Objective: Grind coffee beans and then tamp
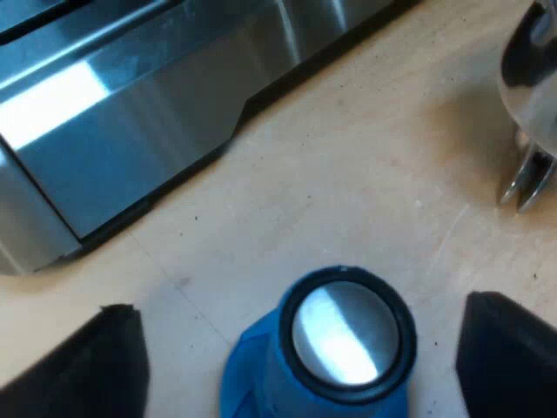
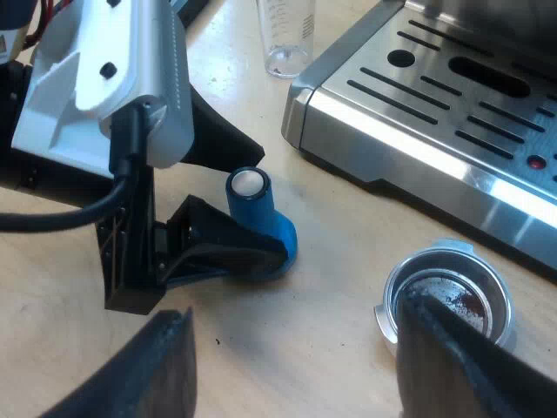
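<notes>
While released and gripping nothing, straddles the blue tamper [image 1: 344, 335] with the left claw [image 1: 300, 335], one black finger each side, a gap showing at both. Finds the tamper upright on the worktop [image 1: 365, 174]: blue body widening to a broader foot, dark ring round a bright metal cap. From the right wrist view, finds the same claw low about the tamper's foot, one finger close against the blue base; cannot tell whether touching. Holds the right claw [image 2: 291, 335] released as well, fingers far apart above the worktop, grasping nothing. Finds the metal holder [image 2: 448, 296] just beside one of those fingers, partly behind it, basket up with dark brown grounds inside; handle hidden. Catches, from the left wrist, its shiny bowl and twin spouts near the tamper yet apart. Meets the espresso machine [image 2: 452, 113] beyond: steel drip tray with long slots and one small red spot, front edge near the tamper without touching. Spots a clear measuring glass [image 2: 285, 35] upright at the machine's corner, printed scale too small to read.
</notes>
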{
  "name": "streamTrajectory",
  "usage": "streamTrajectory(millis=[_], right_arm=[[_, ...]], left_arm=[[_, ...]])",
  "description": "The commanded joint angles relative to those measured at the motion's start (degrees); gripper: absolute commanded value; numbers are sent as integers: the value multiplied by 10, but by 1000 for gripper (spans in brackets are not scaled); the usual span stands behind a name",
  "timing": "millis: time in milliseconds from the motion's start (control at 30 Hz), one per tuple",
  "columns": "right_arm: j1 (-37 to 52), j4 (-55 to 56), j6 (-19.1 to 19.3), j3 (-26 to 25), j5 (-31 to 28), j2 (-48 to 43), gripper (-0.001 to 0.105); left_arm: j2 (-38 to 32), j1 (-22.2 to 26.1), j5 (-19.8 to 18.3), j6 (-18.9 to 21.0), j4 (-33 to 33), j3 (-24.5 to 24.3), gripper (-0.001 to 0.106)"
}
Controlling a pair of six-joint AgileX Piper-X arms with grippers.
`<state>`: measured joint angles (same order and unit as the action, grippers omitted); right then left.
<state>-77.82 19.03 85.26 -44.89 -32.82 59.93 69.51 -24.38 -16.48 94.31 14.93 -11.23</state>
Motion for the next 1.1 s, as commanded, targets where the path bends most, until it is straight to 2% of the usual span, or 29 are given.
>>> streamTrajectory(millis=[33,233,400,733,933,1100], right_arm=[[1,-8,6,-1,-4,0,54],[1,-8,6,-1,-4,0,54],[1,-8,6,-1,-4,0,54],[1,-8,6,-1,-4,0,54],[3,-2,6,-1,-8,-14,54],[20,54,4,-1,-19,-59,54]], left_arm=[[0,-1,0,1,10,0,47],[0,-1,-6,1,13,0,17],[-19,-1,-40,6,13,0,6],[-151,-1,-41,6,2,0,6],[-247,-1,-41,6,-80,0,6],[-327,-1,-41,6,-144,0,6]])
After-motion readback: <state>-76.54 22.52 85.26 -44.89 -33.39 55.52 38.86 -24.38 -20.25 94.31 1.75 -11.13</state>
